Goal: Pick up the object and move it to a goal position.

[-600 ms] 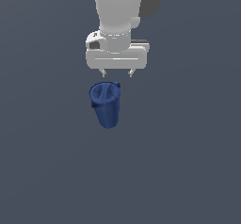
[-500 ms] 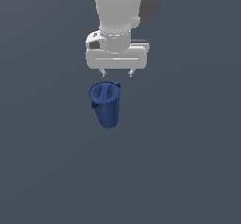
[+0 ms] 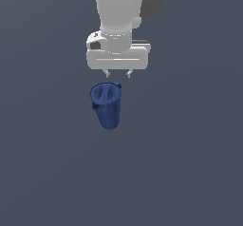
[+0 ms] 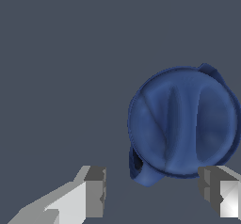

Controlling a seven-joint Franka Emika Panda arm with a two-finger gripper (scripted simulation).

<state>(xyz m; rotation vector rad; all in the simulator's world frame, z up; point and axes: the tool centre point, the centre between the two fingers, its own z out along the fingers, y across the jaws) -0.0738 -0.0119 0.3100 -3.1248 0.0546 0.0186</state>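
The object [image 3: 107,104] is a dark blue tapered cup with a wide rim and a narrower rounded base. It stands slightly tilted on the grey floor, with a small nub on its rim. My gripper [image 3: 118,73] hangs just above and behind the rim in the exterior view, open, with nothing between its fingers. In the wrist view I look down onto the closed top of the cup [image 4: 183,124]. It lies off to one side of the gripper [image 4: 155,192], nearer one finger [image 4: 219,190] than the other finger [image 4: 94,192].
The plain grey floor [image 3: 190,163] stretches all around the cup. No other objects or edges show in either view.
The two fingertips look a little closer together than before. The hand and the cup hold the same places.
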